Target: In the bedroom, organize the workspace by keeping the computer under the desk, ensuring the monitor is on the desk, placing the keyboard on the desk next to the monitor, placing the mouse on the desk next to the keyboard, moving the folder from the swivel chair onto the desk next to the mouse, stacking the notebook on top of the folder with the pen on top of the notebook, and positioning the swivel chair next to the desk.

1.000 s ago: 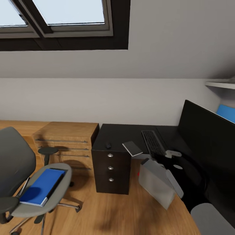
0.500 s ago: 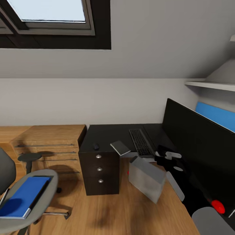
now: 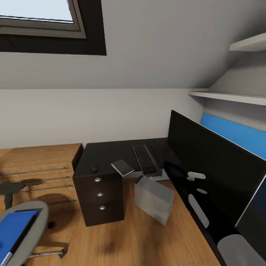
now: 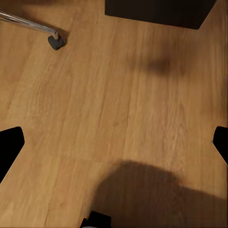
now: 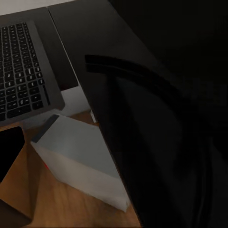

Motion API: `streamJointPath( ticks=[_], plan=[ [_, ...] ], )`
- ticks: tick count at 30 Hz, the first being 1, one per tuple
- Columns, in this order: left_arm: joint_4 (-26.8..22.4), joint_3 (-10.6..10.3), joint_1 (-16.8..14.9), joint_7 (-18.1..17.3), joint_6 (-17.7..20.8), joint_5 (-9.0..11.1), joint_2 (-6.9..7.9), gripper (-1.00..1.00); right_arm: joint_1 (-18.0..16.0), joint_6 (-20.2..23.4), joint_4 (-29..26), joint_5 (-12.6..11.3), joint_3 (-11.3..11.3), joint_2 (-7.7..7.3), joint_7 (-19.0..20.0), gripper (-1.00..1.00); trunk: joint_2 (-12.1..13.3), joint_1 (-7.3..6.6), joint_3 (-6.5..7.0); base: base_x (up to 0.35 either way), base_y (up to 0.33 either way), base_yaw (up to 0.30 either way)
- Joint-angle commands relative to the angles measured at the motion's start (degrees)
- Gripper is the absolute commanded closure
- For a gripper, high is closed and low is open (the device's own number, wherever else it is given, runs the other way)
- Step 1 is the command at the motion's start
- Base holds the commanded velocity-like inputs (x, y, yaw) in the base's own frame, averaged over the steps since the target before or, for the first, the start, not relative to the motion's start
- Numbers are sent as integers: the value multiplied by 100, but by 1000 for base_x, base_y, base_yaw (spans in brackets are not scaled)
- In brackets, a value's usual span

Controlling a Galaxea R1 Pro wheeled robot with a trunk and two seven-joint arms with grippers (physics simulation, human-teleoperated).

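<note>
The black-topped desk [image 3: 111,152] carries the mouse [image 3: 94,168], the dark notebook [image 3: 122,167], the keyboard [image 3: 146,159] [image 5: 23,71] and the big black monitor [image 3: 214,162] [image 5: 161,118]. The grey computer [image 3: 153,199] [image 5: 78,159] stands tilted on the wood floor beside the drawer unit [image 3: 99,197]. A blue folder [image 3: 14,231] lies on the swivel chair seat [image 3: 33,229] at the lower left. My left gripper [image 4: 114,145] is open over bare floor. My right gripper [image 5: 114,147] is open close to the monitor and computer, with one fingertip lost against the dark screen. The pen is out of view.
A light-wood dresser [image 3: 37,162] stands left of the desk under the sloped wall. White shelves [image 3: 229,96] and a blue wall panel [image 3: 236,133] sit behind the monitor. A chair caster [image 4: 56,42] is near my left gripper. My right arm [image 3: 240,251] shows at the lower right.
The camera has swung to the right, so the desk, computer and chair sit further left in the picture. The chair is now mostly cut off. Nothing was picked up or set down.
</note>
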Motion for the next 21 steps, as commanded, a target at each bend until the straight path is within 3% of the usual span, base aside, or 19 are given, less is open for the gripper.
streamJointPath(
  ticks=[1, 7, 14, 21],
  plan=[
    [3, 20, -3, -51, -12, 42, 0, -100, -6, 14, -7, -51, 27, -7, -54, -100, -4, 0, -7, 0, 0, -259],
    [3, 20, -3, -51, -16, 42, 1, -100, -6, 16, -4, -51, 32, -2, -54, -100, -4, 0, -7, -49, 0, -184],
    [3, 20, -3, -51, -14, 42, 1, -100, 12, 11, -2, -44, 43, 16, -47, -100, -4, 0, -7, -257, 0, -29],
    [3, 20, -3, -51, -21, 42, 7, -100, 19, 3, -2, -48, 53, 21, -46, -100, -4, 0, -7, -72, 0, -3]
  ],
)
